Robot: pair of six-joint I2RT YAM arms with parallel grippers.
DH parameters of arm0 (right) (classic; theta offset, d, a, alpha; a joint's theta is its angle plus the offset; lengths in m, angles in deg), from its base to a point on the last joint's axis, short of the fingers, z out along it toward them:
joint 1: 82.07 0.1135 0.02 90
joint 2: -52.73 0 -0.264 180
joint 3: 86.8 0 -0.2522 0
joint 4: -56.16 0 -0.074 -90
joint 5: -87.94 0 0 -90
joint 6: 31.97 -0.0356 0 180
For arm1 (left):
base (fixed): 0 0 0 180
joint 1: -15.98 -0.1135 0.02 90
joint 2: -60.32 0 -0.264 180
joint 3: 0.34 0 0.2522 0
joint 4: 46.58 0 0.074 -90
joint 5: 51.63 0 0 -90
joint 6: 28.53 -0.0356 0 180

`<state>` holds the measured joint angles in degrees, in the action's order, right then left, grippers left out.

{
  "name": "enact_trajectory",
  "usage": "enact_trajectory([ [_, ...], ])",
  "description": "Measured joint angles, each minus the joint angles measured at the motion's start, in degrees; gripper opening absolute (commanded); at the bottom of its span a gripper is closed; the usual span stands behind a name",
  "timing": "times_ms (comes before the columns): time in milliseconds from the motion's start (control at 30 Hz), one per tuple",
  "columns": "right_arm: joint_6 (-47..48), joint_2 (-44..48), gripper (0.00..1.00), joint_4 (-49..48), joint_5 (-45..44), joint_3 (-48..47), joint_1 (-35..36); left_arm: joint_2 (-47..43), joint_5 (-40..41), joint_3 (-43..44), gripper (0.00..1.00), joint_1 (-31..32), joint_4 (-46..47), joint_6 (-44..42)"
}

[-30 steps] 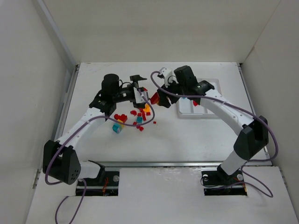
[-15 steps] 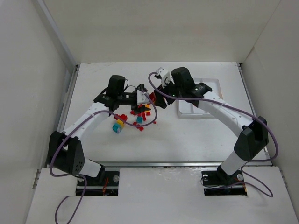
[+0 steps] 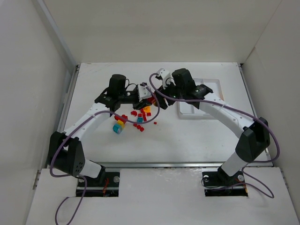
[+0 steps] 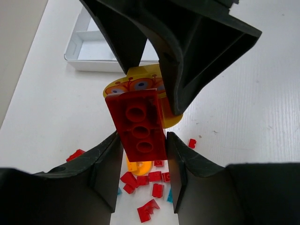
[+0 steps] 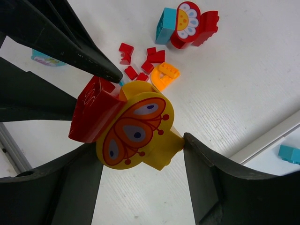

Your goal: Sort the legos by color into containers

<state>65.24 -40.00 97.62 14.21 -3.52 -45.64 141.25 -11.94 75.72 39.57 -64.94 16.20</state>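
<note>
Legos (image 3: 138, 121) lie scattered on the counter (image 3: 187, 140) nearest the bases. Above them the left hand (image 4: 141, 140) pinches a red brick (image 5: 91, 115) across its width, long axis pointing at the right hand (image 5: 140, 146), which clamps the yellow piece (image 4: 140, 83) stuck to it. The white tray (image 3: 213, 83) lies farthest, nearer the right arm.

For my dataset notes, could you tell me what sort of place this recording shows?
Probably a lab test cell for robots: two arms bolted to a white table, plain white panels walling it in, and toy bricks and a sorting tray set out.
</note>
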Motion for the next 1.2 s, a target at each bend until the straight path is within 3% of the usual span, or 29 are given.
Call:
enact_trajectory([
  [300, -5.44, 0.15, 0.00, -5.62, -0.15, 6.16, -3.54, 0.22, 4.07, -0.33, 0.00, -1.46, 2.64, 8.79],
  [533, -9.40, -8.00, 0.02, -5.18, -3.04, 8.46, -8.20, -1.88, 5.33, -1.14, 0.00, -3.82, 4.50, 10.21],
  [633, -10.34, -11.02, 0.18, -4.87, -3.65, 8.41, -6.99, -2.36, 5.38, -1.68, 0.00, -3.74, 4.81, 10.73],
  [667, -10.56, -11.82, 0.30, -4.09, -4.50, 8.07, -6.27, -2.45, 5.53, -1.88, 0.00, -3.74, 4.79, 10.91],
  [733, -10.73, -13.73, 0.41, -2.49, -6.16, 6.36, -4.57, -2.45, 6.23, -2.16, 0.00, -3.74, 4.85, 11.41],
  [767, -10.75, -14.60, 0.52, -2.03, -6.99, 5.35, -3.76, -2.58, 6.60, -2.49, 0.00, -3.74, 4.98, 11.69],
  [867, -10.71, -16.65, 0.63, -0.90, -9.05, 2.56, -1.64, -3.21, 7.56, -3.65, 0.00, -3.74, 4.83, 12.17],
  [900, -10.71, -16.96, 0.74, -0.83, -9.46, 2.12, -1.11, -3.56, 7.80, -3.98, 0.00, -3.74, 4.70, 12.28],
  [1067, -9.60, -14.53, 0.79, -1.57, -11.76, 3.52, -1.05, -6.38, 7.50, -5.29, 0.00, -3.76, 4.39, 12.79],
  [1200, -4.61, -2.99, 0.79, -5.42, -10.32, 11.52, -3.65, -9.33, 3.04, -6.08, 0.00, -3.78, 4.26, 11.72],
])
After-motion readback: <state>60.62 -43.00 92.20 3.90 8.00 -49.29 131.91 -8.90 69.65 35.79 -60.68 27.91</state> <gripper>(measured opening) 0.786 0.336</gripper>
